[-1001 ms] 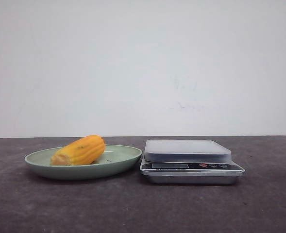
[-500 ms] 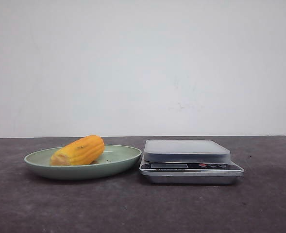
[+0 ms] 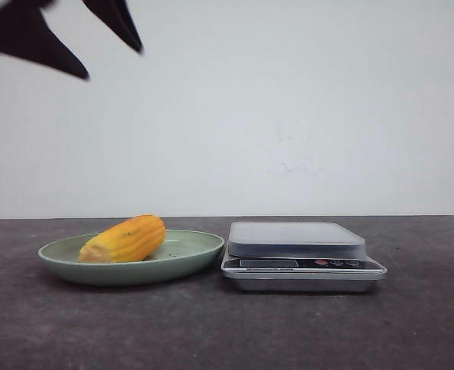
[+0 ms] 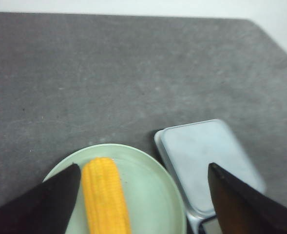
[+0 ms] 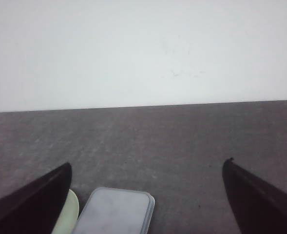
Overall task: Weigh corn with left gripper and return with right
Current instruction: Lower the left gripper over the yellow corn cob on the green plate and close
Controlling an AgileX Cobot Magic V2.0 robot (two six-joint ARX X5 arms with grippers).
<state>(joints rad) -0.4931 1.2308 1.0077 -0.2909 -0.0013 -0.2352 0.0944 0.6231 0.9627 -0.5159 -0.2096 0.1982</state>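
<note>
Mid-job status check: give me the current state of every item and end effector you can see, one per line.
corn: lying on its side in the plate, not gripped.
plate: on the table, left of the scale, holding the corn.
scale: platform bare; display unreadable.
left end effector: open, high above the plate, holding nothing.
right end effector: open, holding nothing, fingers apart above the table.

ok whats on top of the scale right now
Nothing: the scale platform is bare in the front and left wrist views. The corn lies in the green plate beside it.
</note>
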